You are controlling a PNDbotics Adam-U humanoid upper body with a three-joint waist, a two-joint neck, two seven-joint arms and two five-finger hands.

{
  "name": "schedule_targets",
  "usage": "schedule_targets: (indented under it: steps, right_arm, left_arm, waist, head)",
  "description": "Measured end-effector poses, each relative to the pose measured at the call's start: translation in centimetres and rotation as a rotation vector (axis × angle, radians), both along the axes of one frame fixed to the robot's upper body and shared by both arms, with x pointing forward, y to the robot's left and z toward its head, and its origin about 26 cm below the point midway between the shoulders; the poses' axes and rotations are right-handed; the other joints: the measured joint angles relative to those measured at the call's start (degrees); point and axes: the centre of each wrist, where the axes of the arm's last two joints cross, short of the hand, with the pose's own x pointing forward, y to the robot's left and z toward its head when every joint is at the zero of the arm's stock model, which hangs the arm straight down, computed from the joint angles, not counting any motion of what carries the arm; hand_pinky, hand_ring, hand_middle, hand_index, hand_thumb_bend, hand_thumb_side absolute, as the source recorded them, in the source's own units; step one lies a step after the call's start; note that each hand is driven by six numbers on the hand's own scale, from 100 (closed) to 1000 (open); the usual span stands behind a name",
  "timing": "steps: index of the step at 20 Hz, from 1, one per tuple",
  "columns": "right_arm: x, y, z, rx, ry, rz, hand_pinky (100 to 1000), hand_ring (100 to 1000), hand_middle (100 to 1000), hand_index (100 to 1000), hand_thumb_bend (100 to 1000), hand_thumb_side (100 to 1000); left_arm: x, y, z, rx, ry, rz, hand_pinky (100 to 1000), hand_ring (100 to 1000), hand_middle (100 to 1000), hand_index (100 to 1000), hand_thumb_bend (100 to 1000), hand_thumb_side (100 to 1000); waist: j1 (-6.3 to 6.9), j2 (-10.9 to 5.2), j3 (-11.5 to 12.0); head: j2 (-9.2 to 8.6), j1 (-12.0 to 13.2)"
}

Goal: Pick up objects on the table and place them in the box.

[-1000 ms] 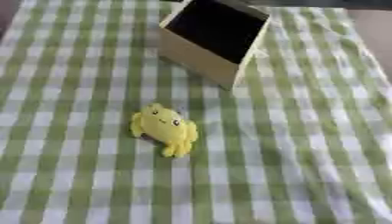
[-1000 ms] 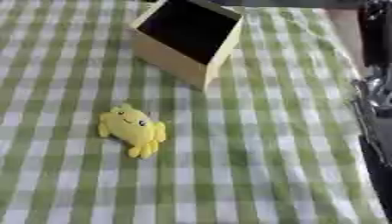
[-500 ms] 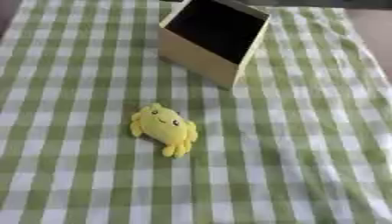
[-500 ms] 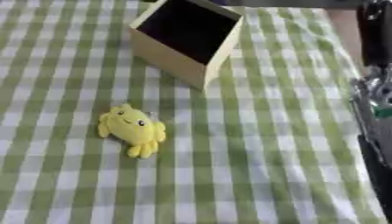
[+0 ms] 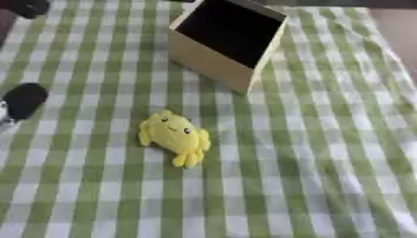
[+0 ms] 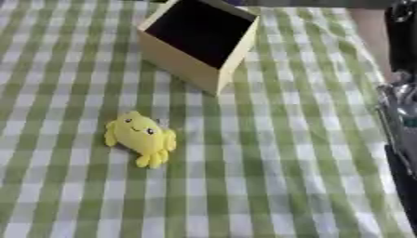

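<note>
A yellow plush toy [image 5: 173,137] with a small face lies on the green checked cloth, near the middle. Behind it stands an open cream box [image 5: 226,41], tilted, its dark inside facing up. A black rounded part of my left hand [image 5: 23,100] shows at the left edge, well left of the toy and touching nothing. Black and silver parts of my right arm [image 6: 398,116] run along the right edge in the right eye view, far from the toy. Neither hand holds anything that I can see.
The green and white checked cloth [image 5: 309,153] covers the whole table. A dark shape [image 5: 29,6] sits in the far left corner. The table's right edge and a pinkish floor show at the upper right.
The black part of my left hand has come into the left eye view at the left edge. A dark shape now shows at the top left. Toy and box have not moved.
</note>
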Motion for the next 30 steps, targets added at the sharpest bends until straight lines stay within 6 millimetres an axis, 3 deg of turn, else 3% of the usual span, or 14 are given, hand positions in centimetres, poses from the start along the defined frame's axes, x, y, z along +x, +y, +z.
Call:
schedule_targets:
  steps: [9,20,26,27,30]
  right_arm:
    - [0.0,0.1,-0.1,-0.003,0.008,0.007,755,697,660,798,100,814]
    - [0.0,0.1,-0.3,-0.003,0.018,0.009,756,697,660,798,100,815]
    - [0.0,0.2,-0.4,0.003,0.024,0.012,756,696,660,798,100,816]
    - [0.0,0.1,-0.5,0.003,0.026,0.012,756,696,659,798,100,818]
    - [0.0,0.1,-0.6,0.005,0.03,0.012,756,696,659,798,100,818]
  left_arm:
    - [0.0,-2.5,1.6,0.313,0.061,0.028,733,765,739,827,553,623]
    - [-0.3,-7.1,3.6,0.526,0.099,0.05,759,797,767,859,625,522]
    - [-0.4,-8.8,2.7,0.572,0.184,0.077,753,800,774,847,598,334]
    - [-0.4,-9.0,2.5,0.576,0.2,0.079,749,800,770,842,582,269]
    - [-0.4,-9.5,2.1,0.579,0.247,0.093,741,797,763,838,566,229]
  waist:
    - [0.03,-0.32,0.0]
    - [-0.18,-0.77,0.6]
    - [-0.12,-0.79,0.4]
    - [-0.09,-0.79,0.3]
    - [0.06,-0.79,0.2]
  head:
    - [0.42,0.0]
    - [0.71,0.0]
    - [0.7,0.0]
    - [0.7,0.0]
    - [0.7,0.1]
